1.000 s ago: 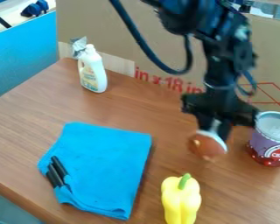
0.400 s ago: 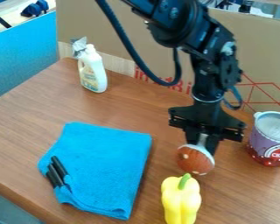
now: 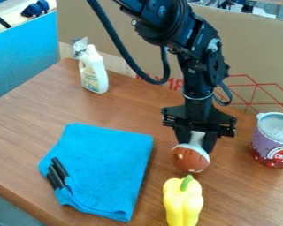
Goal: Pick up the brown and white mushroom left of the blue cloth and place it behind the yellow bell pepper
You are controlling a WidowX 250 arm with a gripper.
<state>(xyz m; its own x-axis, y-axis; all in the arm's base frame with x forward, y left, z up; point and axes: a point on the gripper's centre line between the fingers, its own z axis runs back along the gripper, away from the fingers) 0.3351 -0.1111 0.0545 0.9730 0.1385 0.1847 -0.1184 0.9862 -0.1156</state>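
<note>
The black gripper (image 3: 194,142) hangs over the right half of the table, its fingers shut on the pale stem of a reddish-brown mushroom-like toy (image 3: 190,160). That toy's rounded cap with light spots points downward, just behind a yellow bell pepper (image 3: 183,203) with a green stem. To the left lies a folded blue cloth (image 3: 108,172), with two black markers (image 3: 56,172) at its left edge. On the right stands a purple and red can (image 3: 275,140).
A white spray bottle (image 3: 93,73) stands at the table's back left. A cardboard panel (image 3: 250,57) rises along the back edge, and a blue partition (image 3: 25,57) borders the left side of the wooden table (image 3: 25,132).
The gripper has moved left with the brown toy, away from the can and closer to the blue cloth. Pepper, cloth, markers, bottle and can have stayed where they were.
</note>
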